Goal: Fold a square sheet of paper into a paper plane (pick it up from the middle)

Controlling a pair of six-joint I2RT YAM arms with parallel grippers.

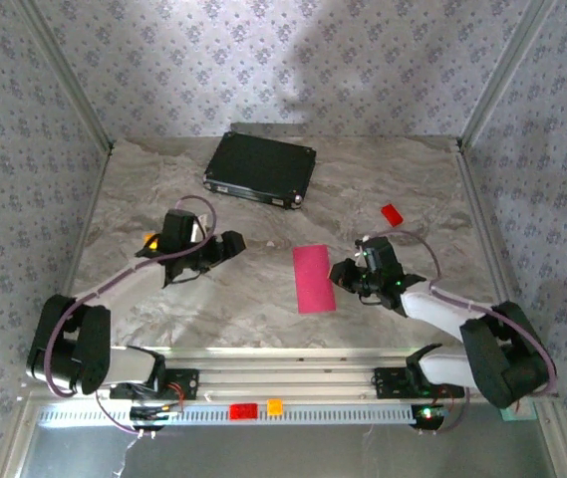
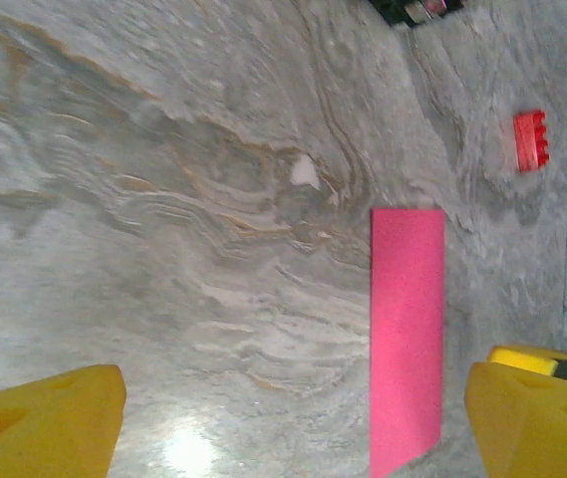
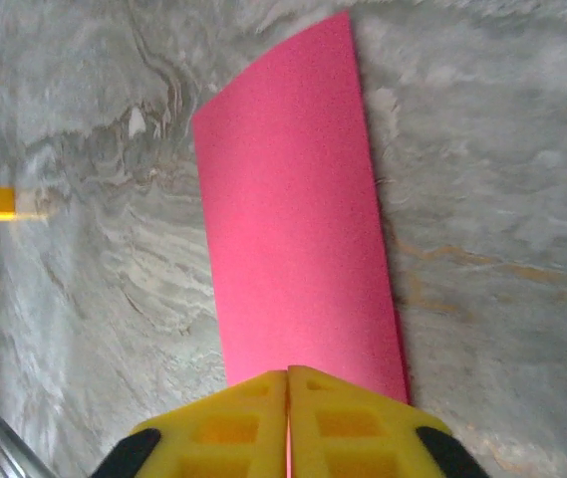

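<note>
The square sheet of paper (image 1: 313, 279), now a folded rectangle, lies mid-table between the arms. The right gripper (image 3: 288, 376) appears pinched shut over its right edge, and the left gripper (image 2: 293, 423) stands apart. The paper lies flat on the table.

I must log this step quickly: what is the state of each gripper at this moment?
Left gripper: open, holding nothing.
Right gripper: closed, holding nothing, over the right edge of the pink paper.
</note>
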